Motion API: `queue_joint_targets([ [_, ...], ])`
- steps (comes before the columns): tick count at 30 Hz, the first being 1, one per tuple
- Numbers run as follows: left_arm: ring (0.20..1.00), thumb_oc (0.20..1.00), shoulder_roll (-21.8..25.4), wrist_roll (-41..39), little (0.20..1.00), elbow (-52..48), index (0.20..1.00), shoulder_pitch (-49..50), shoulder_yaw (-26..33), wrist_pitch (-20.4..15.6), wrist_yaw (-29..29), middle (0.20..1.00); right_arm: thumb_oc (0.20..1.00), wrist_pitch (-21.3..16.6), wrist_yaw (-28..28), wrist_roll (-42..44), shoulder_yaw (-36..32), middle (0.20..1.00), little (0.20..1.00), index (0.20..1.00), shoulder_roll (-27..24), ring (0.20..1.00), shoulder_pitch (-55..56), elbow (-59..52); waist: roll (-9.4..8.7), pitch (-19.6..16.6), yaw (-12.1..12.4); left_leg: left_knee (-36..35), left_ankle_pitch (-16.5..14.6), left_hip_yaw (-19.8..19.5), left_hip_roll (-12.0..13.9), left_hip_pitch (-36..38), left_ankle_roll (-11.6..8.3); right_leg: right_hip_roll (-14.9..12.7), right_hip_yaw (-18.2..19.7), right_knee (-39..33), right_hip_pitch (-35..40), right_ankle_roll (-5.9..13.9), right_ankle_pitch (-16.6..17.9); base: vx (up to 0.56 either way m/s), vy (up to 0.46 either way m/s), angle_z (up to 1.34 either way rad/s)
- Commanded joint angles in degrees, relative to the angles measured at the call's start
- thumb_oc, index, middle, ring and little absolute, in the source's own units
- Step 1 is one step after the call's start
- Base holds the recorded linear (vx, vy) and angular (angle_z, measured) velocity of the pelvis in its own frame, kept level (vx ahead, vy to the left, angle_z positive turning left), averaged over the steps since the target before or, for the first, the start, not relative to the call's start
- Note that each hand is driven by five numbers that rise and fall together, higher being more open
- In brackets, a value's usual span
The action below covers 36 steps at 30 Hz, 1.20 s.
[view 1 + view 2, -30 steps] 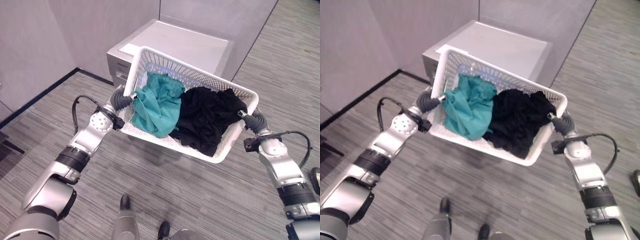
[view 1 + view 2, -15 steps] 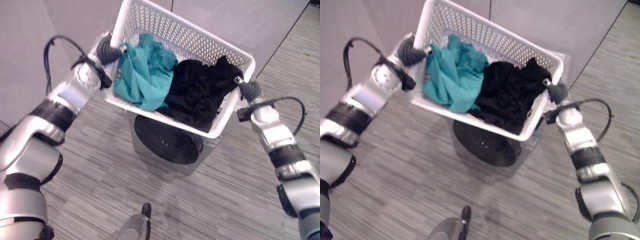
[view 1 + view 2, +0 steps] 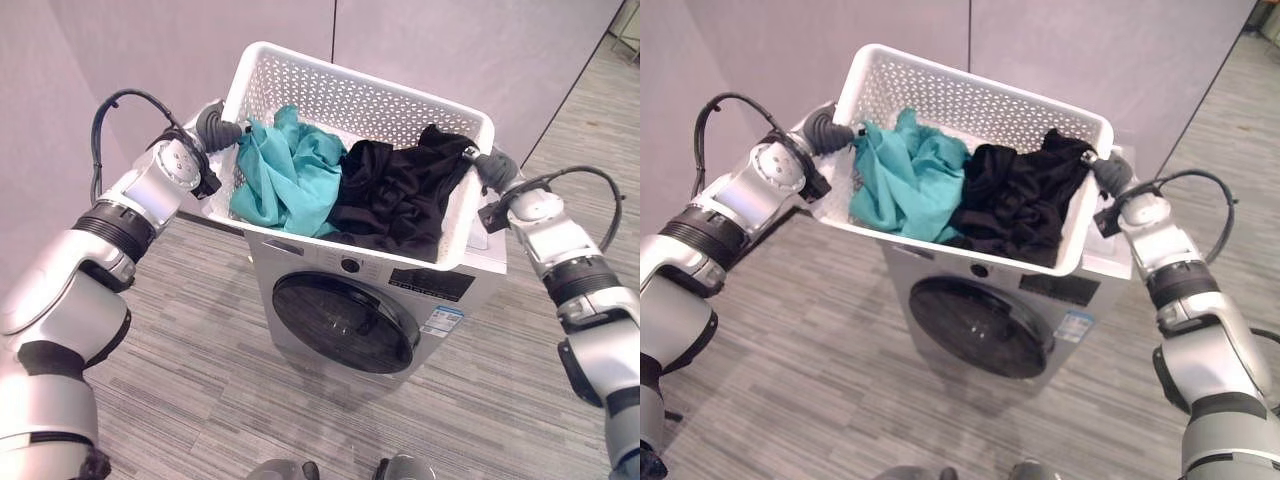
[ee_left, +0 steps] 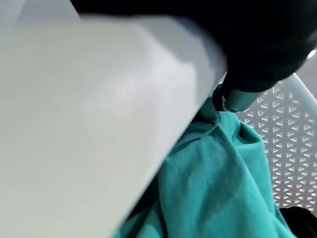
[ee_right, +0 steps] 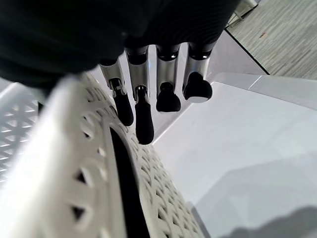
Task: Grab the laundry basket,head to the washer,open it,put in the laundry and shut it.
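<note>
A white perforated laundry basket [image 3: 340,75] hangs level just over the top of a white front-loading washer [image 3: 455,290]. In it lie a teal cloth [image 3: 285,175] on the left and a black cloth [image 3: 395,195] on the right. My left hand [image 3: 215,125] is shut on the basket's left end, and its wrist view has the rim [image 4: 99,109] and the teal cloth [image 4: 218,168] close up. My right hand [image 3: 490,165] grips the right end, its fingers [image 5: 136,114] under the rim against the wall [image 5: 74,163]. The washer's dark round door [image 3: 345,320] is shut.
The washer stands against a grey panel wall [image 3: 430,50], with another wall [image 3: 40,150] close on the left. Grey striped floor [image 3: 200,360] runs in front of the washer and off to its right [image 3: 590,80]. The washer's top [image 5: 247,139] lies beside my right hand.
The camera has shifted a lot. The washer has gone from behind the basket to below it, its front and door facing me. The basket, tilted before, is now level over its top.
</note>
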Motion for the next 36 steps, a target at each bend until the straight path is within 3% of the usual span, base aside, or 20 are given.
queue_joint_targets([
  [1,0.2,0.2,-0.2,3.1,0.2,2.7,0.2,-3.2,2.6,-2.6,1.4,0.2,0.2,2.8,1.7,-1.2,3.4,0.2,0.2,0.2,-7.4,0.2,-0.7,9.8,0.2,-3.5,1.5,-3.3,0.8,-1.6,4.4,1.4,-3.35,2.4,1.1,-10.1,5.9,2.6,7.0,0.24,-0.188,-0.07],
  [5,0.2,0.2,-0.6,3.9,0.2,3.4,0.2,-3.7,2.1,-2.6,1.3,0.2,0.2,2.7,2.5,-1.5,4.9,0.2,0.2,0.2,-8.7,0.2,-0.5,9.3,-1.52,-3.7,0.9,0.5,0.0,-2.2,5.4,0.9,-4.93,5.8,3.0,-11.4,7.9,1.45,5.9,0.23,-0.224,0.12],
  [6,0.2,0.2,-1.4,4.4,0.2,4.2,0.2,-4.7,1.1,-2.4,0.7,0.2,0.2,2.5,2.6,-1.3,6.2,0.2,0.2,0.2,-9.6,0.2,-1.3,10.1,-2.12,-3.7,0.5,5.2,0.6,-1.9,7.0,-0.4,-6.18,7.3,1.9,-12.8,9.4,0.29,4.9,0.21,-0.341,0.48],
  [8,0.2,0.2,-2.8,4.6,0.2,4.0,0.2,-6.5,0.0,-1.9,0.8,0.2,0.2,2.3,2.3,-0.6,7.1,0.2,0.2,0.2,-11.1,0.2,-2.9,11.1,-2.74,-2.0,0.3,17.9,5.1,-3.2,9.3,-7.7,-7.84,8.8,1.4,-13.6,10.3,-1.93,4.2,0.04,-0.309,0.44],
  [10,0.2,0.2,-3.6,5.3,0.2,3.6,0.2,-7.9,-1.0,-1.4,0.7,0.2,0.2,2.4,2.7,-0.5,8.5,0.2,0.2,0.2,-11.5,0.2,-4.1,11.4,-3.11,-0.6,0.6,25.2,6.8,-4.7,9.8,-12.0,-7.67,10.3,1.4,-14.6,11.4,-3.52,3.3,0.01,-0.196,0.34],
  [11,0.2,0.2,-4.1,5.6,0.2,3.7,0.2,-8.2,-1.2,-1.1,0.8,0.2,0.2,2.7,2.7,-0.5,8.9,0.2,0.2,0.2,-11.9,0.2,-4.6,11.3,-3.43,-0.3,0.5,24.8,6.9,-4.8,10.3,-13.2,-7.45,10.7,1.5,-15.0,11.9,-3.84,2.8,0.1,-0.105,0.0],
  [13,0.2,0.2,-6.3,6.7,0.2,3.9,0.2,-8.8,-1.2,-0.9,0.4,0.2,0.2,2.6,3.0,-0.9,9.4,0.2,0.2,0.2,-11.7,0.2,-4.4,10.6,-4.24,0.0,0.6,13.1,5.2,-4.8,11.6,-13.9,-7.47,10.4,1.6,-16.6,12.9,-3.08,2.3,0.17,-0.002,-0.01],
  [15,0.2,0.2,-6.6,7.8,0.2,3.0,0.2,-7.9,-1.1,-2.0,0.6,0.2,0.2,1.6,2.4,-2.7,9.7,0.2,0.2,0.2,-11.5,0.2,-3.6,10.4,-3.85,0.6,1.3,2.2,10.1,-5.0,11.9,-15.1,-8.47,10.8,1.2,-16.9,14.3,-2.99,1.8,0.16,0.063,0.07],
  [17,0.2,0.2,-6.7,7.8,0.2,4.5,0.2,-7.5,-0.9,-1.4,0.4,0.2,0.2,2.3,3.6,-2.5,8.2,0.2,0.2,0.2,-10.9,0.2,-1.0,9.6,-2.79,-0.2,0.5,-2.9,10.4,-3.5,12.7,-12.6,-8.82,11.4,1.8,-16.0,14.1,-2.62,0.9,0.13,0.084,-0.14],
  [24,0.2,0.2,-9.3,9.6,0.2,5.5,0.2,-6.6,-1.0,-1.8,1.1,0.2,0.2,2.1,3.5,-3.1,6.7,0.2,0.2,0.2,-6.3,0.2,2.1,6.4,-2.28,-1.8,0.4,-6.0,9.7,-2.2,10.7,-9.3,-8.25,9.5,3.1,-17.7,14.3,-1.45,1.6,0.17,0.089,-0.29],
  [28,0.2,0.2,-10.2,9.8,0.2,13.2,0.2,-11.5,-3.6,-2.3,2.2,0.2,0.2,1.9,3.6,-3.1,9.4,0.2,0.2,0.2,-3.4,0.2,-0.9,8.3,-1.71,-1.7,0.4,-9.6,10.4,-0.6,9.9,-8.2,-7.79,8.7,3.5,-18.3,12.7,-0.36,2.3,0.1,0.086,-0.37],
  [36,0.2,0.2,-10.4,9.9,0.2,20.6,0.2,-17.1,-5.6,-2.7,3.2,0.2,0.2,1.4,3.1,-0.8,11.9,0.2,0.2,0.2,0.7,0.2,-5.0,13.2,-2.12,-0.2,1.1,-9.3,9.9,0.0,9.3,-9.7,-7.21,8.0,2.4,-18.7,10.5,0.7,3.5,0.03,0.027,-0.04],
])
